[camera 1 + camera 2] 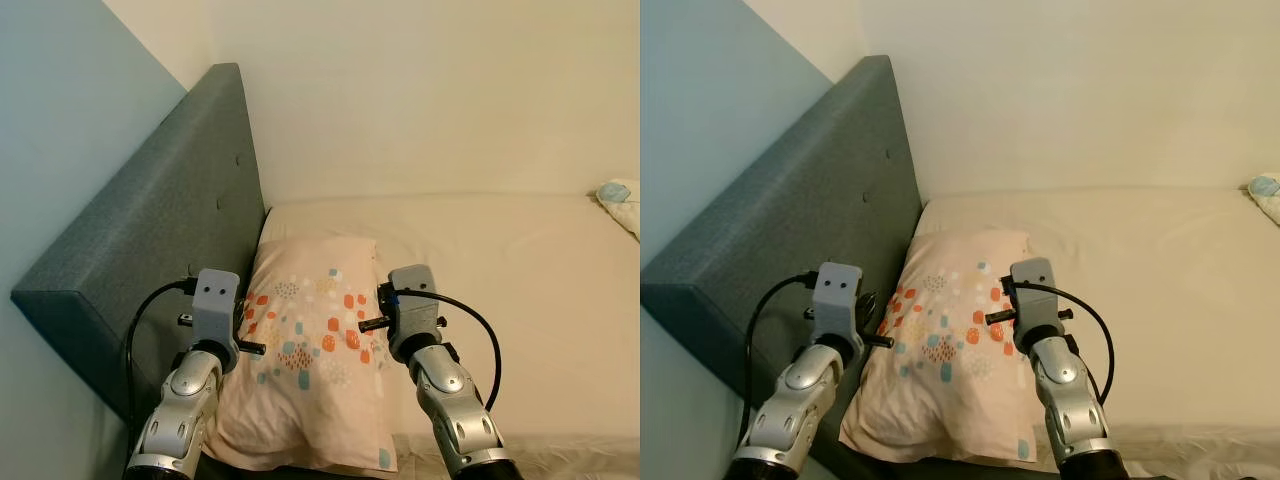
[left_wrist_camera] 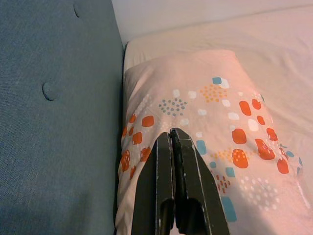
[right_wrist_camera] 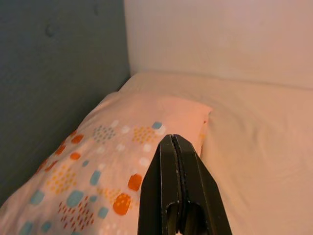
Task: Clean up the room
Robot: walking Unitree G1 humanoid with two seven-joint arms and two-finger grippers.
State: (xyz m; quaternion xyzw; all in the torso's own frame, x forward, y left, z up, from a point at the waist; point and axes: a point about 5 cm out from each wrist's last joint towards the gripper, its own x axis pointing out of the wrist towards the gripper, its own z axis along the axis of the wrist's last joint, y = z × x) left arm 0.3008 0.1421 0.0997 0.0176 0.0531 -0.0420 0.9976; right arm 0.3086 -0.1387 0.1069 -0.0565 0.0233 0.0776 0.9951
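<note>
Pale pink, with orange, blue and white dotted patches, the soft rectangular pillow [image 1: 310, 355] lies flat on the cream-sheeted mattress [image 1: 520, 300], its long side right against the dark grey-blue upholstered headboard [image 1: 150, 250] with stitched buttons. You have both arms raised over it. Your left gripper [image 2: 173, 139] hangs above the pillow's headboard-side edge, its two black fingers pressed together with nothing between them. Your right gripper [image 3: 171, 147] sits over the pillow's opposite side, toward the open mattress, and its fingers are likewise closed on nothing. From the wrist views, neither pair of tips seems to touch the fabric, though the angle makes that hard for you to judge. At the far right edge of the bed you can see a small pale blue and white cloth item [image 1: 620, 200], too cropped to identify, well apart from the pillow. Cream wall [image 1: 420, 90] runs behind the bed.
</note>
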